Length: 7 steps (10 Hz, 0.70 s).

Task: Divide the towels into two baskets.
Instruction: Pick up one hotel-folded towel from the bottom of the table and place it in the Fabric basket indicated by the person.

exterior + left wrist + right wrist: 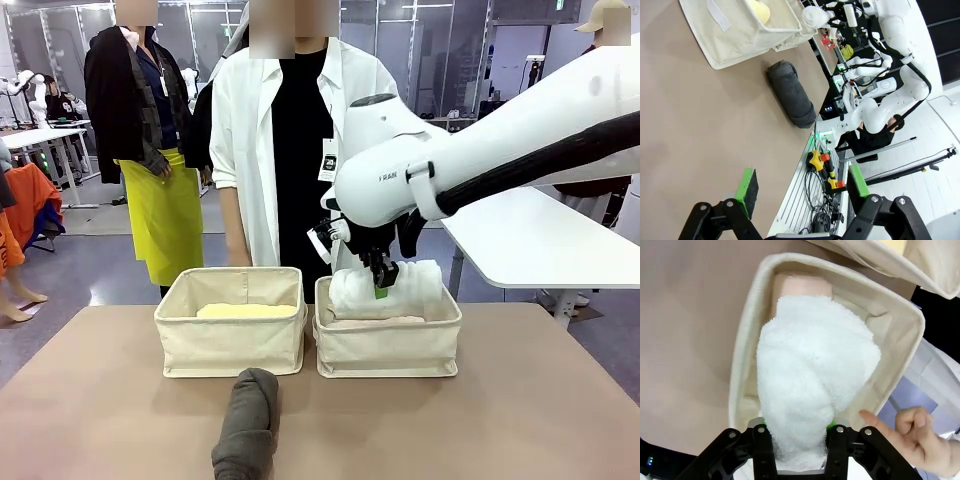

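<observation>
Right hand (381, 283) clamps white towel (420, 285) over the basket (388, 352) holding the pink towel (802, 286), person's fingers (875, 421) nearby.

Grey towel (247, 430) (still to sort) before left basket (230, 345)

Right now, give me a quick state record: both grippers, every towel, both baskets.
right gripper: jaws shut on the white towel
white towel: held at the rim of the right basket, above the pink towel
left gripper: jaws open, nothing held, above the table
left basket: holds the yellow towel
grey towel: lying on the table in front of the baskets, not gripped
person's hand: beside the right basket
left to sort: grey towel
</observation>
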### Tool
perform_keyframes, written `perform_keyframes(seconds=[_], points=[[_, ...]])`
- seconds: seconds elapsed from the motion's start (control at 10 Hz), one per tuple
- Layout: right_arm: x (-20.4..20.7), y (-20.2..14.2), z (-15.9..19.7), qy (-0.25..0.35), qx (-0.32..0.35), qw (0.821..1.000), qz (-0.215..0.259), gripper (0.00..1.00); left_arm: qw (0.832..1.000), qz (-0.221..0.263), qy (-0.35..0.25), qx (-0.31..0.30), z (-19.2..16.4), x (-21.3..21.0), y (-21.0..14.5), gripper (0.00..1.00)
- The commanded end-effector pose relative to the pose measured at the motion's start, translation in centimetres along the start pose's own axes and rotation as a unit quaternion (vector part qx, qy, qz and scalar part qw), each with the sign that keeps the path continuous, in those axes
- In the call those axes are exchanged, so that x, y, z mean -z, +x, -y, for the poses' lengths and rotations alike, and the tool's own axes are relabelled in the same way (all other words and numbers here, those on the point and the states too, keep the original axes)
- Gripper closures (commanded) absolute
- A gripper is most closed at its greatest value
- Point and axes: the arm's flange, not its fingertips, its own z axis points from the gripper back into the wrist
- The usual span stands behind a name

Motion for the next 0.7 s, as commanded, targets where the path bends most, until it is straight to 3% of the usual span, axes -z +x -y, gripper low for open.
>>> perform_keyframes(seconds=[0.0, 0.2, 0.3, 0.6], points=[[1.3, 0.2, 2.7, -0.006, -0.019, 1.000, 0.003, 0.63, 1.000, -0.001, 0.000, 0.004, 0.4, 0.0, -0.5, 0.10], [3.6, 0.0, 4.3, 0.002, -0.015, 1.000, 0.001, 0.63, 1.000, -0.001, 0.000, 0.004, 0.4, 0.0, -0.5, 0.10], [4.4, 0.0, 4.5, 0.012, -0.014, 1.000, 0.007, 0.52, 1.000, -0.001, 0.000, 0.004, 0.4, 0.0, -0.5, 0.10], [4.7, 0.0, 4.3, 0.015, -0.019, 1.000, 0.001, 0.00, 1.000, -0.001, 0.000, 0.004, 0.4, 0.0, -0.5, 0.10]])
